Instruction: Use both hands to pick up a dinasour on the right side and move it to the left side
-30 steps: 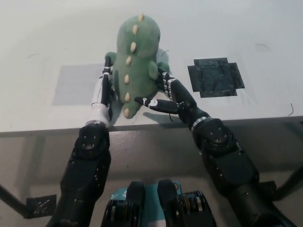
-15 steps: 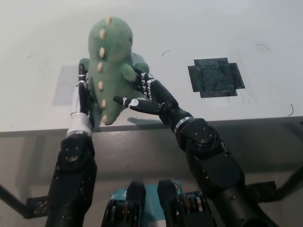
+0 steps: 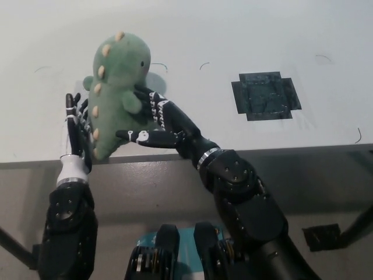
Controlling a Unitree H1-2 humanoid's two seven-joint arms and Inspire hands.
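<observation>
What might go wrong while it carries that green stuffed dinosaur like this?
The green plush dinosaur with cream spikes is only pressed between the left hand and the black right hand, so it might slip out. It also hangs near the white table's front edge and might fall off.

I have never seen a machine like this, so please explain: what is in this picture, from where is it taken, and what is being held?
This is a humanoid robot, seen from a camera on its own head looking steeply down. Its two arms end in hands with fingers. The left hand and the right hand press a green plush dinosaur between them, one on each side. It is tilted over the near edge of a pale table. A dark tape square lies on the table to the right.
</observation>
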